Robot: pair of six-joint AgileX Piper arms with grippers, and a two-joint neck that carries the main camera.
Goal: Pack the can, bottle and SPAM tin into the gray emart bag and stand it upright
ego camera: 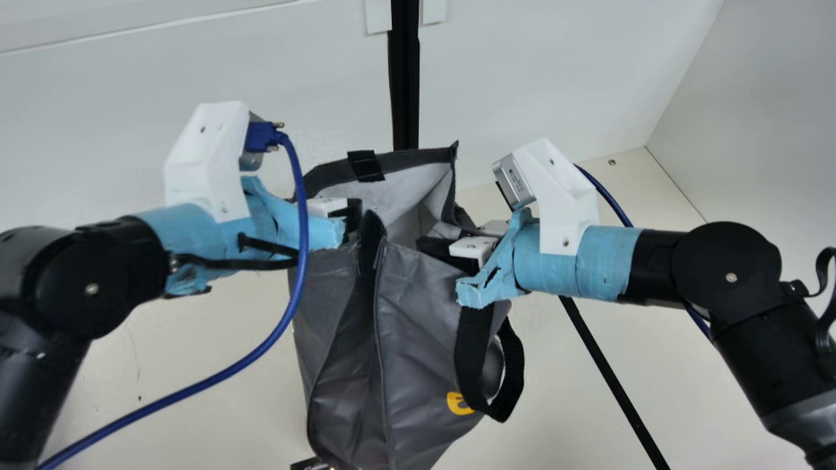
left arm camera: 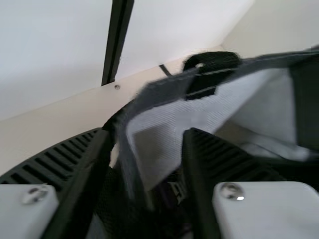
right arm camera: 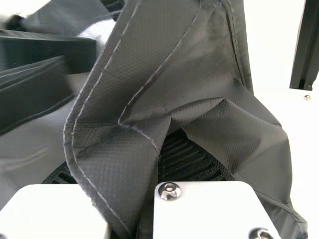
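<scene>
Packing probably well advanced: gray emart bag (ego camera: 418, 339) stood mouth-up between arms; lettered item (left arm camera: 175, 191) lay inside, identity uncertain. Left hand (left arm camera: 148, 134) gaped around bag edge; right hand (right arm camera: 122, 154) pinched bag fabric. Outstanding, probably: release, steady upright stand.

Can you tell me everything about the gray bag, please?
The bag looks like soft, stitched gray fabric. It has a pale lining, black straps and a yellow mark. Its top gapes open and its sides are creased. The right gripper pinches its rim; the left gripper is open around another part.
</scene>
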